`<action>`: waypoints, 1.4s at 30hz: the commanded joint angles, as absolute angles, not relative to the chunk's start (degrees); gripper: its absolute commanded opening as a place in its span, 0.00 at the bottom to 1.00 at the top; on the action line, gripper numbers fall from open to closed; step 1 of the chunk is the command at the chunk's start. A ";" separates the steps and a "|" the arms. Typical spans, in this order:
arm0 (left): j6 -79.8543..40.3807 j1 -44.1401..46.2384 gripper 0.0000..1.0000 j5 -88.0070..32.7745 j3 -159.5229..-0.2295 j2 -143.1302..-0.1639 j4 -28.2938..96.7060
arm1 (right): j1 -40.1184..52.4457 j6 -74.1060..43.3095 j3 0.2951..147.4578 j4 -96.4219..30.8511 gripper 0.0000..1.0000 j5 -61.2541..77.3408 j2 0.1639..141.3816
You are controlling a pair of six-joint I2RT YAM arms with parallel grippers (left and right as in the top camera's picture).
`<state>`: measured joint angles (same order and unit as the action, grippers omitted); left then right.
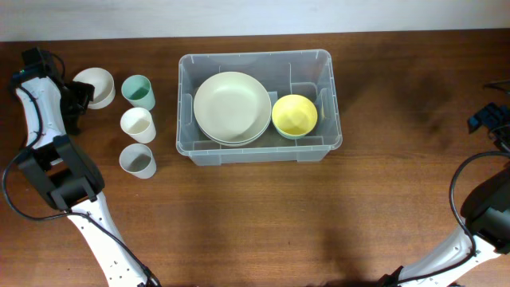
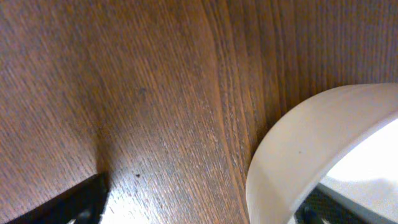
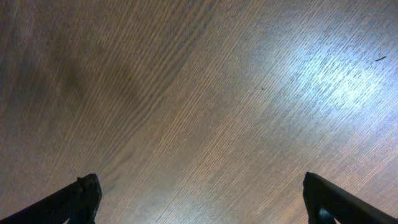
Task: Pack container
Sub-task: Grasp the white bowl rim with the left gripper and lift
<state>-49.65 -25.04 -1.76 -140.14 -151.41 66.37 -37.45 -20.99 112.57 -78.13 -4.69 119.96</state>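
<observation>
The clear container (image 1: pixel 256 153) sits at the middle of the table (image 1: pixel 255 223), holding stacked pale plates (image 1: pixel 231 106) and a yellow bowl (image 1: pixel 295 114). The left gripper (image 1: pixel 80 97) stands released, its jaws straddling the wall of a white bowl (image 1: pixel 96 83). The right gripper (image 3: pixel 199 199) hangs spread wide over bare wood.

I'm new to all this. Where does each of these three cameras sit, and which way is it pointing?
Overhead: fixed above the table, looking straight down at the container, cups and both arms.
Left wrist: on the left arm, facing the wood up close; the left hand shows dark fingers at the bottom corners.
Right wrist: likewise, over bare wood, with the right hand at the corners.
Shared: the white bowl appears in the overhead and left wrist views.
</observation>
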 commanded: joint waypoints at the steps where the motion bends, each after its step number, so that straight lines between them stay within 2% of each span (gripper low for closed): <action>1: -50.09 -24.99 0.83 -2.17 -140.73 -152.14 66.06 | -37.52 -21.43 112.38 -78.13 0.99 -5.17 119.61; 7: -50.06 -24.97 0.53 -2.17 -141.64 -152.14 66.08 | -37.52 -21.43 112.38 -78.13 0.99 -5.19 119.61; 12: -48.93 -24.99 0.51 -2.15 -144.59 -152.14 66.76 | -37.52 -21.43 112.38 -78.13 0.99 -5.17 119.61; 13: -48.05 -24.99 0.48 -2.15 -145.75 -152.14 66.94 | -37.52 -21.43 112.38 -78.13 0.99 -5.19 119.61; 16: -47.62 -24.97 0.31 -1.41 -149.34 -152.14 68.53 | -37.52 -21.43 112.38 -78.13 0.99 -5.19 119.61; 18: -47.62 -24.97 0.16 -1.10 -151.17 -152.14 69.60 | -37.52 -21.43 112.38 -78.15 0.99 -5.17 119.61; 20: -47.57 -24.99 0.11 -1.13 -152.16 -152.14 70.22 | -37.52 -21.43 112.38 -78.15 0.99 -5.17 119.61; 22: -47.59 -24.99 0.11 -1.15 -152.27 -152.14 70.78 | -37.52 -21.43 112.38 -78.15 0.99 -5.17 119.61; 26: -47.64 -24.99 0.22 -1.08 -152.24 -152.14 72.62 | -37.52 -21.43 112.38 -78.15 0.99 -5.17 119.61; 31: -47.72 -24.97 0.56 -0.23 -152.11 -152.14 73.21 | -37.52 -21.43 112.38 -78.15 0.99 -5.17 119.61; 33: -47.72 -24.97 0.59 -0.23 -151.96 -152.14 73.34 | -37.52 -21.43 112.38 -78.13 0.99 -5.17 119.61; 42: -47.70 -24.71 0.59 -0.27 -151.92 -153.84 74.11 | -37.52 -21.43 112.38 -78.15 0.99 -5.19 119.61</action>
